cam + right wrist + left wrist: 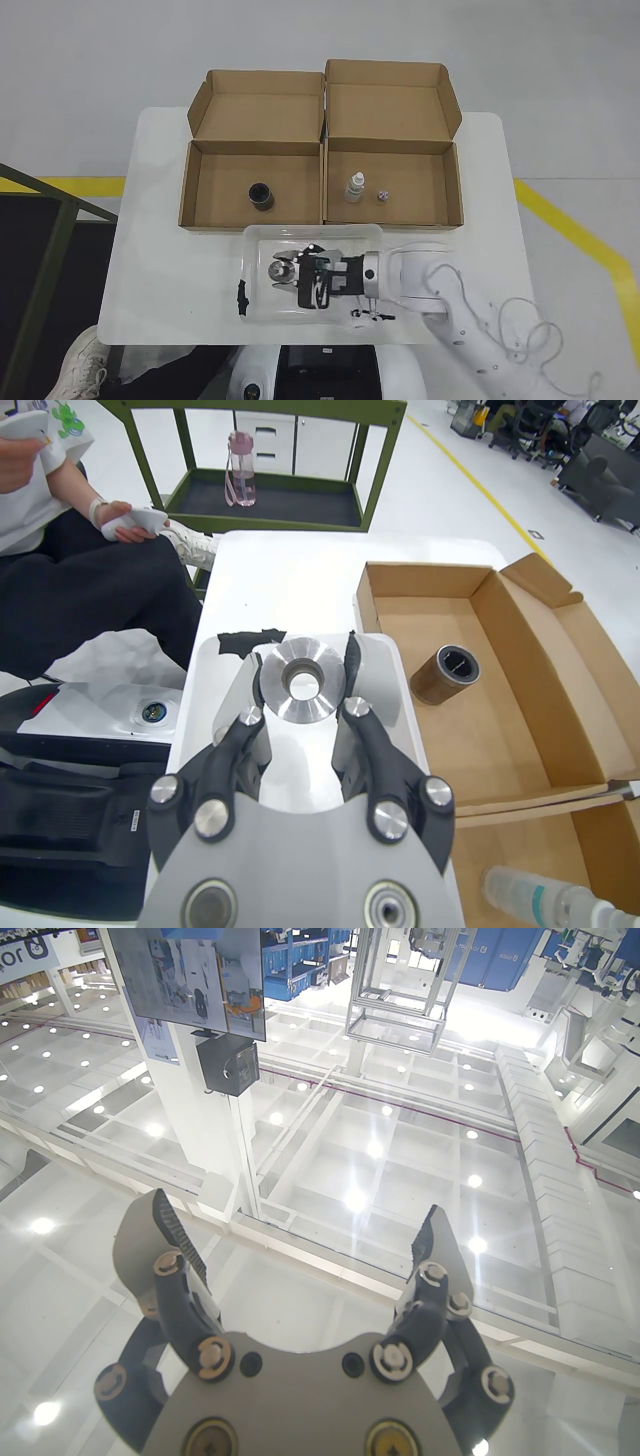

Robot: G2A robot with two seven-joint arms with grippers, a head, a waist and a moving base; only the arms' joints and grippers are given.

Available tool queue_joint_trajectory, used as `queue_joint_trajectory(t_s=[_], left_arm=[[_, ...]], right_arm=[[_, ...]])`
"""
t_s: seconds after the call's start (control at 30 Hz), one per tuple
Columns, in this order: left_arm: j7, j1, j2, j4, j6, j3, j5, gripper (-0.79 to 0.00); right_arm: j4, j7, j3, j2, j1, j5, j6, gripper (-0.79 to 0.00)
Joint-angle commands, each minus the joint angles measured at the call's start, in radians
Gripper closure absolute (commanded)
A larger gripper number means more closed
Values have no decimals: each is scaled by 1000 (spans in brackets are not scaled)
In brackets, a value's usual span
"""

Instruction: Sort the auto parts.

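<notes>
- Up close, the right gripper (303, 665) has its fingers clenched tight on a silver metal cylinder (327, 695) with a round hole through its middle.
- The cylinder sits between the two fingers, over the clear tray (262, 240), towards the tray's left half.
- The tray lies on the white tabletop (170, 270), and a small black part (241, 297) hangs at the tray's left edge.
- Just beyond the tray, two open cardboard boxes stand side by side with their lids folded back.
- The left box (215, 195), beyond the tray's left half, holds a dark cylinder (261, 194) standing on end, well apart from the walls.
- The right box (420, 190), beyond the tray's right half, holds a small clear bottle (355, 186) upright, with a tiny pale piece (382, 196) just beside it; what that piece is, I cannot tell.
- The left gripper (297, 1208) points up at the ceiling, well away from the tray, fingers spread wide and released, with nothing between them.
</notes>
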Motion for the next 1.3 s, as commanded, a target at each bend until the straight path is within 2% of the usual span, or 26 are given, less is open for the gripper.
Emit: queue_joint_trajectory(t_s=[0.0, 0.13, 0.33, 0.77, 1.03, 1.27], left_arm=[[0, 0, 0, 0, 0, 0, 0, -785], [0, 0, 0, 0, 0, 0, 0, -785], [0, 0, 0, 0, 0, 0, 0, -785], [0, 0, 0, 0, 0, 0, 0, -785], [0, 0, 0, 0, 0, 0, 0, -785], [0, 0, 0, 0, 0, 0, 0, -785]], right_arm=[[-22, -10, 12, 2, -1, 23, -1, 0], [-50, -30, 58, 11, -1, 89, -19, 0], [-97, -45, 140, 24, -15, 141, 7, 0], [-180, -141, 351, 52, -14, 370, -24, 0], [-185, -209, 411, 60, -23, 449, -40, 0], [-202, -272, 452, 65, -53, 451, -64, 0]])
